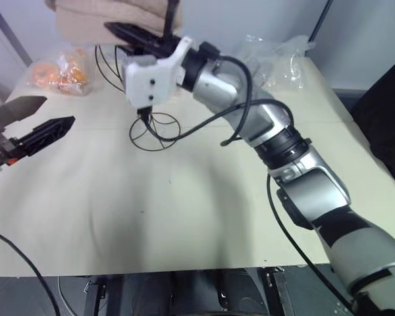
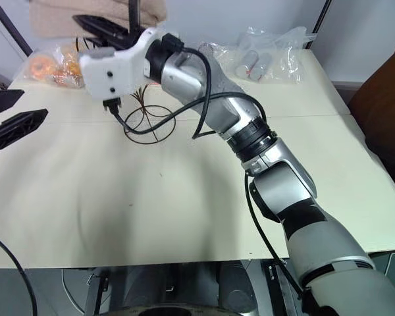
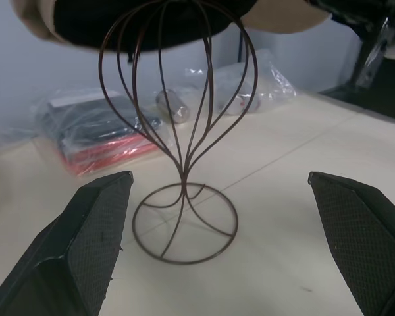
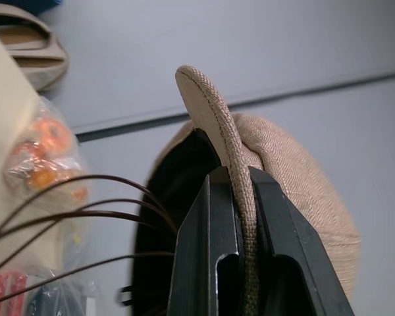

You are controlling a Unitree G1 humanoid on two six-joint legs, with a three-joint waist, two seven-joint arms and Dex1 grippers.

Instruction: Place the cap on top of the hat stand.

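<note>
Head and wrist views. The right tool (image 4: 240, 191) is clamped on the brim of the cap (image 4: 296, 178), holding it just above the wire cage of the hat stand (image 3: 184, 131). The stand's ring base rests on the surface (image 1: 184, 217). At about 9 o'clock of the stand in the head views, the left tool (image 1: 36, 118) stands with its jaws wide and empty. Clear bags (image 2: 270, 56) lie at the far edge, near 1 o'clock.
</note>
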